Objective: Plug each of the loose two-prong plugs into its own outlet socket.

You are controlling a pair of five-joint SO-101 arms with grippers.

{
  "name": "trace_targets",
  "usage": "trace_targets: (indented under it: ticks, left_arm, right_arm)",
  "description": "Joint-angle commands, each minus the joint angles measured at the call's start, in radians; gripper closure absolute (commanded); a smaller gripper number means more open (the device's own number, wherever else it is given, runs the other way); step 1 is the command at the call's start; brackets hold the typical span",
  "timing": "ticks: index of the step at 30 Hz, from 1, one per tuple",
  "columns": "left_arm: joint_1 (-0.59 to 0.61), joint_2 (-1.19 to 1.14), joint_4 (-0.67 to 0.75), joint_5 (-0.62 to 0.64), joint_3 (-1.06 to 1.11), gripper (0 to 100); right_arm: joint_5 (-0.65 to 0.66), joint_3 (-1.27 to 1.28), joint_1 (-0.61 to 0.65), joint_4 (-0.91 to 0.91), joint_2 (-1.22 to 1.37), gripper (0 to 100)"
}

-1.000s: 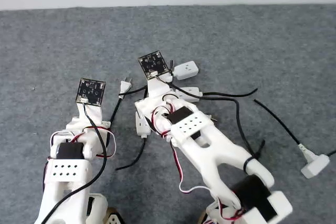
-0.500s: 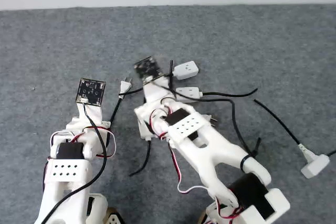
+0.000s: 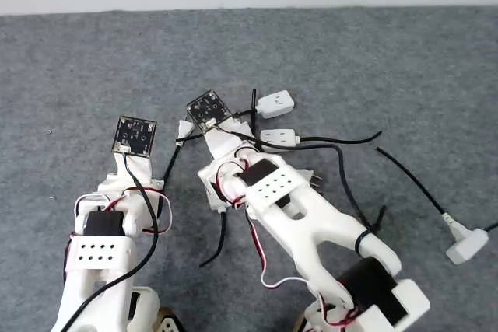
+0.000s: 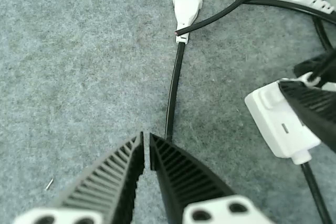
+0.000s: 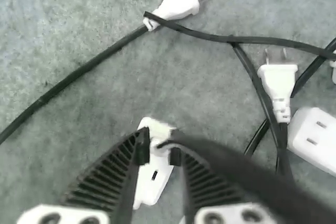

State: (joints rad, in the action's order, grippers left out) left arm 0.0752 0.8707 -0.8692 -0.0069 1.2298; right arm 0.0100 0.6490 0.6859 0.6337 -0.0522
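**Right hand over a socket; left hand empty**

The right hand (image 5: pixel 156 153) is opening above a white outlet socket (image 5: pixel 151 182) low over the grey table (image 5: pixel 63 35). Beyond it a loose two-prong plug (image 5: pixel 178 3) lies flat, with a second plug (image 5: pixel 276 83) near it. The left hand (image 4: pixel 146 153), all but closed and empty, hangs over a black cord (image 4: pixel 176 82).

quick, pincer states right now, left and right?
Left pincer: closed, holding nothing.
Right pincer: slightly open, holding nothing.
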Motion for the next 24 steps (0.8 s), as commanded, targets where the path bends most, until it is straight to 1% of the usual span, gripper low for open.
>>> trace_targets:
  ticks: [1,4,8,11,17,22,24]
  left_arm:
    - [0.005,0.006,0.025,-0.011,-0.027,98]
    - [0.006,0.006,0.025,-0.011,-0.027,98]
    - [0.008,0.006,0.025,-0.011,-0.028,98]
    - [0.020,0.006,0.025,-0.011,-0.031,98]
    - [0.077,0.006,0.028,-0.005,-0.056,98]
    - [0.089,0.006,0.051,-0.002,-0.053,98]
    - [0.089,0.006,0.051,-0.002,-0.053,98]
  right_arm:
    - [0.008,-0.040,0.058,0.071,0.002,78.3]
    - [-0.012,-0.046,0.091,0.071,0.002,73.9]
    - [-0.115,-0.074,0.090,0.065,0.005,73.9]
    - [-0.150,-0.086,0.090,0.058,0.013,73.9]
    - [-0.150,-0.118,0.090,0.016,0.101,73.9]
    - [-0.147,-0.258,0.088,0.124,0.214,74.2]
    - [-0.147,-0.302,0.088,0.159,0.249,77.9]
